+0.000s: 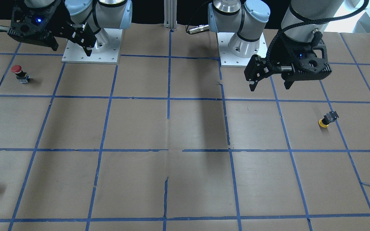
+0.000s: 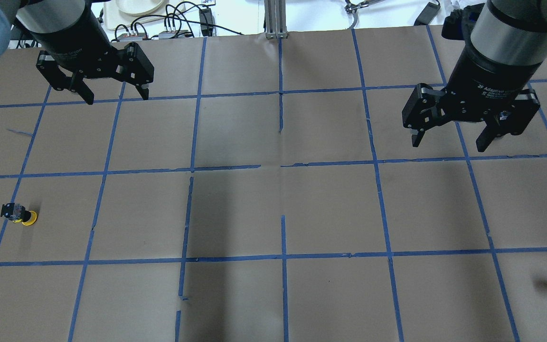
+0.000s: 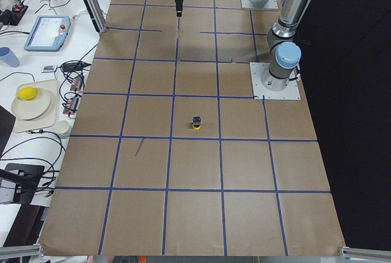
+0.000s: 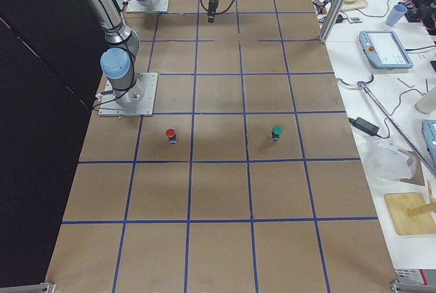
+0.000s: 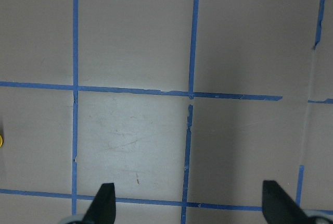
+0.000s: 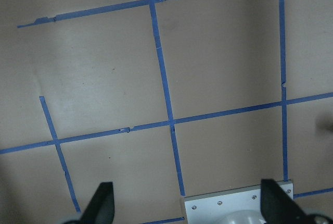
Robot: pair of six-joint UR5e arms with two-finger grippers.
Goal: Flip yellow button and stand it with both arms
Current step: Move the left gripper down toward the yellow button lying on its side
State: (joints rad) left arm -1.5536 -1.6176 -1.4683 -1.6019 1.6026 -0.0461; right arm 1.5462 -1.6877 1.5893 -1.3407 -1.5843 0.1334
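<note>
1. The yellow button [image 2: 19, 214] lies tipped over near the table's left edge, cap touching the paper.
2. The left gripper [image 2: 98, 78] hangs above the far-left corner, jaws wide apart, empty.
3. The right gripper [image 2: 468, 118] hovers toward the far-right corner, jaws spread, holding nothing.

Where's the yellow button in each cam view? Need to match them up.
Front-facing: the yellow button right of centre, cap down on the table.
Overhead: far left, mid-height.
Exterior left: centre.
Exterior right: not in it.
Left wrist: yellow sliver at left edge.
Right wrist: not in it.
Shared landmark: blue tape grid; button sits on the left arm's side, inside a square.
</note>
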